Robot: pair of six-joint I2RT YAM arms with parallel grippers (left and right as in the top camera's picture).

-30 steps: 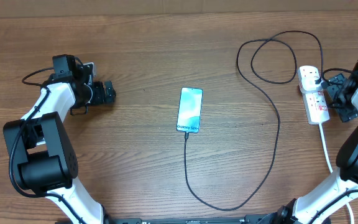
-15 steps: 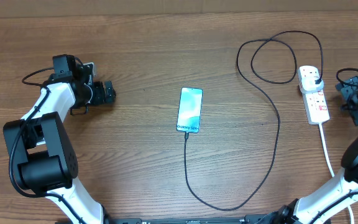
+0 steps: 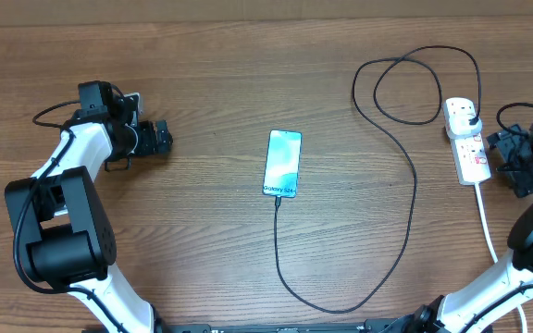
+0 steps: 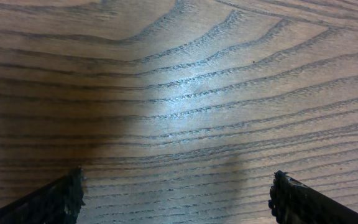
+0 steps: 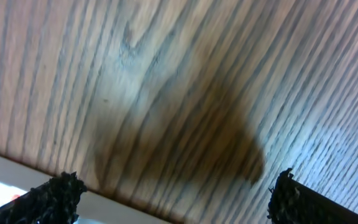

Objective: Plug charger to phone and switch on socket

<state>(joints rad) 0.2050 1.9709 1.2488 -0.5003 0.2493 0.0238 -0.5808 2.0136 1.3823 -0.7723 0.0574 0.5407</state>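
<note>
While the left wrist view gives only bare table (image 4: 179, 93) between wide-apart fingers (image 4: 55, 202), it does show that hand empty. Right wrist view: fingers (image 5: 51, 199) are equally spread over wood, with a white sliver at lower left that is likely the socket's edge.

From above, the charger (image 3: 413, 199) seems already seated in the phone (image 3: 283, 164), which lies well left of the socket (image 3: 470, 148). The step in hand therefore looks to be the switch (image 3: 475, 146). The right gripper (image 3: 507, 162) sits just right of the socket and apart from it. The left gripper (image 3: 162, 139) rests far to the socket's left.

I judge one fingertip should come straight down on the switch, so the light strip neither slides nor tips. Which switch serves the charger's outlet is too small to tell.

One second earlier the right gripper was against the socket's right edge, then it swung further right. Now it is nearer again, while phone, charger and left arm match
</note>
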